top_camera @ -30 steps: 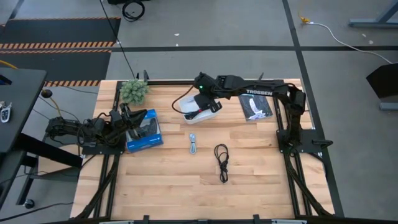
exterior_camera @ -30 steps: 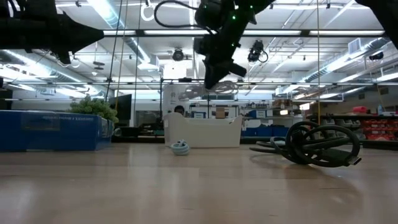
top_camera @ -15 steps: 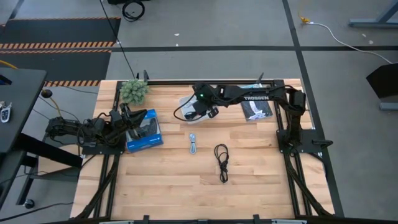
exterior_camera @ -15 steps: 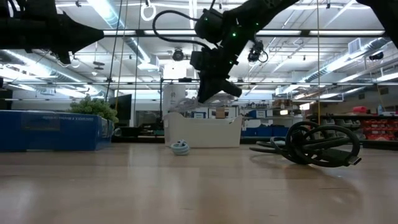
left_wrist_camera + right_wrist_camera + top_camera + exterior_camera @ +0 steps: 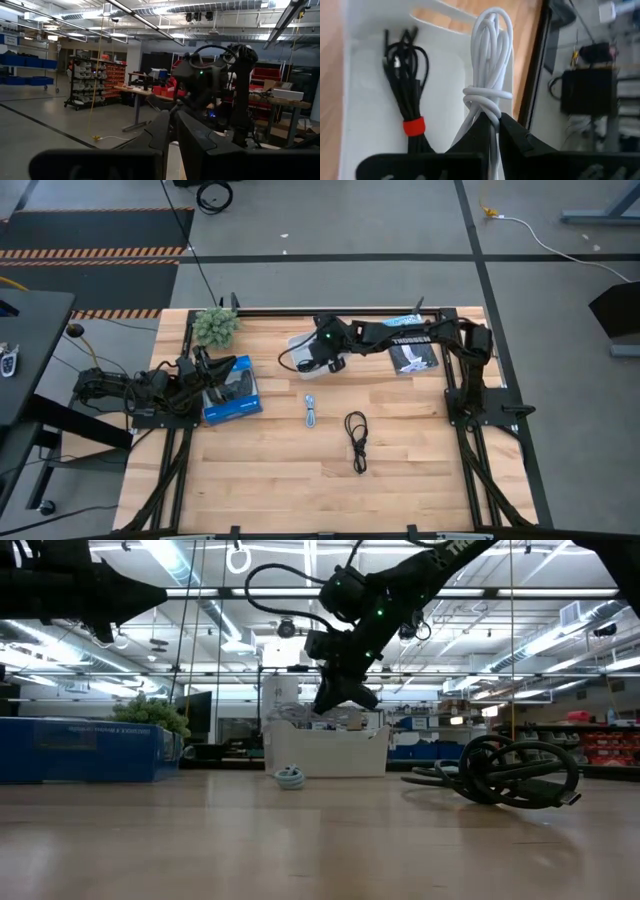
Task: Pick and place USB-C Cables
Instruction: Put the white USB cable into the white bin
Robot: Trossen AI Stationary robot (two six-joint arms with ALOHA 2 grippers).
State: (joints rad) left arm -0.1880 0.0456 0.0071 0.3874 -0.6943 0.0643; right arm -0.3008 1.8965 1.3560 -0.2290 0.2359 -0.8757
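My right gripper [image 5: 492, 127] is shut on the coiled white USB-C cable [image 5: 490, 60] and hangs over the white tray [image 5: 365, 55], near the table's far edge [image 5: 320, 356]. The black cable with a red band [image 5: 409, 95] lies on the tray floor. A pale blue-grey cable [image 5: 311, 412] and a black cable [image 5: 356, 440] lie on the wood nearer the front. My left gripper [image 5: 172, 131] is slightly open and held still above the table's left side, beside the blue box [image 5: 230, 388]. My right gripper pinches the white cable between its two fingers just below the wrapped waist [image 5: 487, 97] of the bundle. It comes from above, slanting down toward the tray. The coil's loop [image 5: 492, 30] sticks out past the fingertips over the tray; whether it touches the tray, I cannot tell.
A small green plant [image 5: 216, 326] stands at the far left corner. A black booklet [image 5: 412, 352] lies right of the tray, under my right arm. Bare wood lies toward the table's near edge.
My right gripper, still shut on the white cable, has gone down and a little toward the table's left, from well above the tray to just over its rim. The other cables have stayed where they were.
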